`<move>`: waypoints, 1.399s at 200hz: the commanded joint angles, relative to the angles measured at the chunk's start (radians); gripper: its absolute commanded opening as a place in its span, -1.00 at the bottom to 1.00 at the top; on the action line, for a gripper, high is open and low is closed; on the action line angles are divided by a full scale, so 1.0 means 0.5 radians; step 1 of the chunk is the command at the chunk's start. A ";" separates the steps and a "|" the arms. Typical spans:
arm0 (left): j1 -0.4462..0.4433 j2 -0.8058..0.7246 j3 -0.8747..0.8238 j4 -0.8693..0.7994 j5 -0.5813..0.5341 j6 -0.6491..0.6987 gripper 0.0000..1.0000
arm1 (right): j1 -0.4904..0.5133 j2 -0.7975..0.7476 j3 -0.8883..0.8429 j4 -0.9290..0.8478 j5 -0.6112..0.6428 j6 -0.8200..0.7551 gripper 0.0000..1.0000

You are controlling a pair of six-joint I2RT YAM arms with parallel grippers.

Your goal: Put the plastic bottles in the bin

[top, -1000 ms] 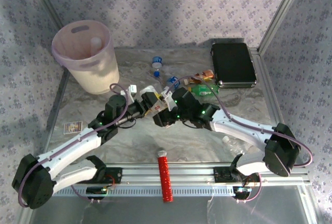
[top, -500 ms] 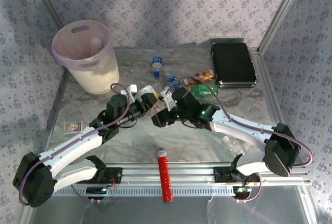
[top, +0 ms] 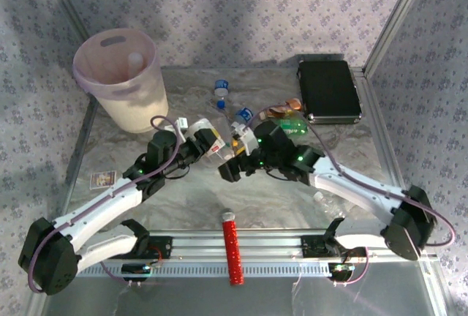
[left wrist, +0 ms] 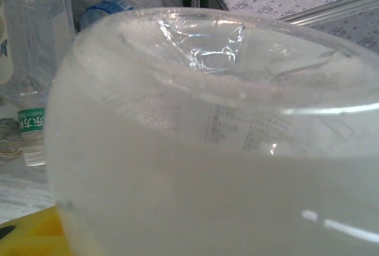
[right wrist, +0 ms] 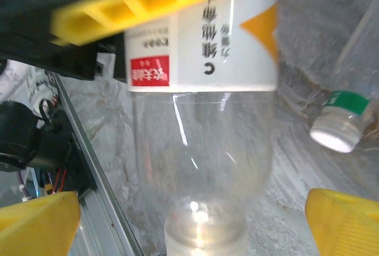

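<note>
Clear bottle (top: 209,143) in left jaws, apart from bin (top: 140,102) rim.

Bare table (top: 175,104) between bin (top: 142,100) and left hand (top: 212,144) with held bottle (top: 199,129) — right hand (top: 232,156), loose bottles (top: 281,120) crowd the other side.

White arms (top: 102,206), black joints (top: 50,256), purple cables (top: 153,123)

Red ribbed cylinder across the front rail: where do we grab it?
Grip the red ribbed cylinder mid-body, from straight above, fingers closing left-to-right. It lies flat, long axis near-to-far across the rail, so both long sides are open; the ribs should help hold.
</note>
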 commanded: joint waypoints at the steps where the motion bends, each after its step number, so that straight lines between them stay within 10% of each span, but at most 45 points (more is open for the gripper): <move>1: 0.029 -0.024 0.122 -0.101 -0.013 0.114 0.00 | -0.135 -0.186 -0.116 -0.050 0.019 0.022 0.99; 45: 0.057 -0.004 0.527 -0.683 -0.158 0.539 -0.18 | -0.433 -0.434 -0.311 -0.176 -0.009 0.109 0.99; 116: 0.532 0.160 1.481 -1.567 -0.116 1.267 -1.00 | -0.545 -0.467 -0.475 -0.196 -0.057 0.118 0.97; 204: 1.461 0.708 2.509 -1.854 0.117 1.774 -1.00 | -0.502 -0.470 -0.317 -0.471 0.092 0.301 0.94; 280: 1.620 1.500 3.541 -2.141 -0.133 1.977 -1.00 | -0.455 -0.556 -0.362 -0.555 0.232 0.348 0.93</move>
